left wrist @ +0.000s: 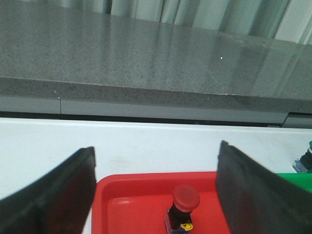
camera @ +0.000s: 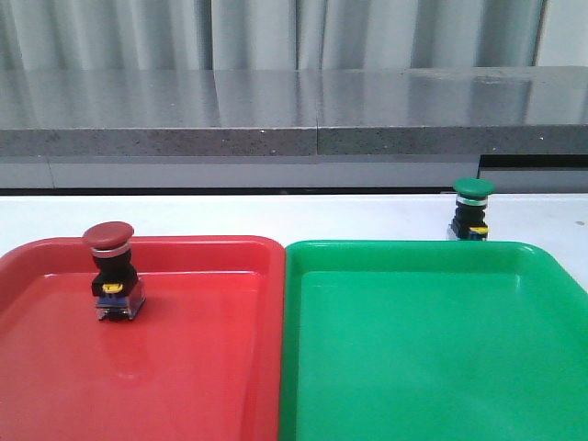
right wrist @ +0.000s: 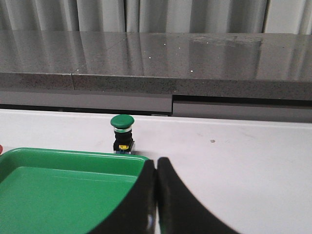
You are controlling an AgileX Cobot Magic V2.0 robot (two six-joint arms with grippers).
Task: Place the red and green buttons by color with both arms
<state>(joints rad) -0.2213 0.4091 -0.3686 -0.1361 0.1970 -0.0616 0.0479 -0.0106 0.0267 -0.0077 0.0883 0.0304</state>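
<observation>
Two trays side by side in the front view, edges touching: red tray [camera: 184, 367] at nine o'clock, green tray [camera: 432, 349] at three o'clock, both on white table [camera: 276, 213]. Red button [camera: 112, 271] upright inside red tray, toward its far left corner, dark-red cap on top, silver collar, black body, yellow tag, bluish base on the tray floor. Green button [camera: 472, 209] upright on the table, outside green tray, just beyond its far rim toward one o'clock; base partly hidden by that rim. Grey stone ledge [camera: 294, 110] across the back at twelve o'clock, pale curtain behind it. No arm visible from the front. Next, left wrist view: left gripper [left wrist: 156, 195] spread wide, one dark finger [left wrist: 53, 195] at eight o'clock, the other at four o'clock, nothing between them but air. Red button [left wrist: 185, 204] seen at six o'clock, standing in red tray [left wrist: 131, 204], well apart from both fingers. Sliver of green button [left wrist: 307, 161] at three o'clock, cut by the edge. Last, right wrist view: right gripper [right wrist: 156, 195] pressed together, fingers [right wrist: 183, 204] touching along a thin seam, pinching nothing. Green button [right wrist: 122, 134] upright on the table near the centre, at about eleven o'clock from the fingertips, just behind the far rim of green tray [right wrist: 58, 195], well apart from the gripper.
</observation>
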